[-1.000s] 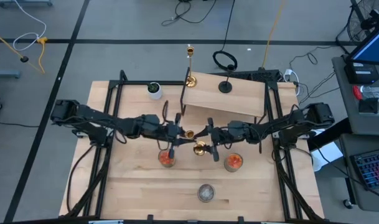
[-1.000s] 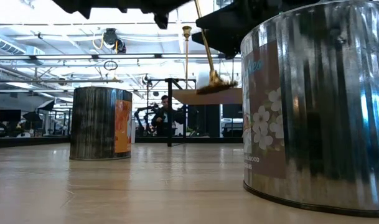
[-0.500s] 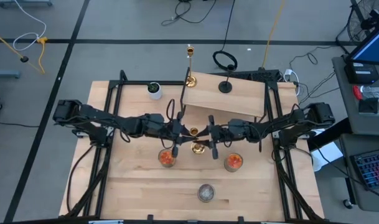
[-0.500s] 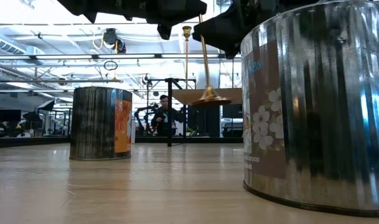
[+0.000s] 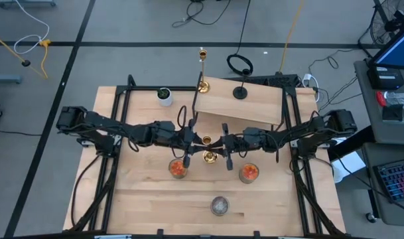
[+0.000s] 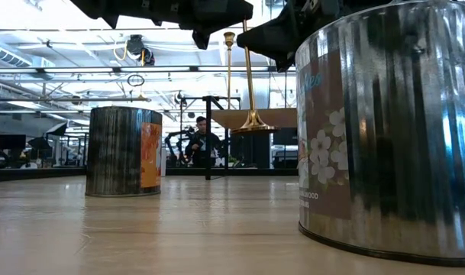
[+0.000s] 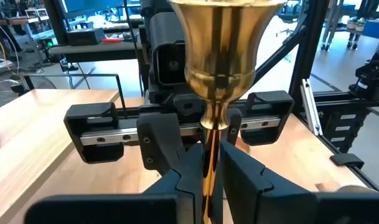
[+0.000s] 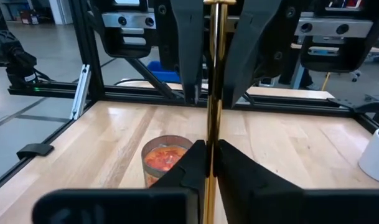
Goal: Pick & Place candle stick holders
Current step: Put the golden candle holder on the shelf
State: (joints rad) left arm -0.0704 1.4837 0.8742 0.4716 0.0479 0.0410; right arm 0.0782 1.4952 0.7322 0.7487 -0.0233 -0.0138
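A slim gold candle stick holder hangs upright over the table's middle between my two arms. Its cup is up and its round base is clear of the wood. My right gripper is shut on its stem. My left gripper faces it from the table's left, and its fingers stand narrowly apart on either side of the same stem. A second gold holder and a black one stand on their bases on a raised board. My right gripper pinches the holder's upper stem between its two fingers, a little below the cup. The fingers come level from the table's right and lie across the stem. The holder hangs upright below them, its base lifted clear of the table.
Two orange-red jars stand just nearer than the grippers. A clear-grey jar stands by the near edge. A white cup sits at the far left beside the board. Black frame rails run along both table sides.
The held gold holder has swung from tilted to upright, and its base has come down a little, still clear of the table. Both arms have stayed close together over the table's middle.
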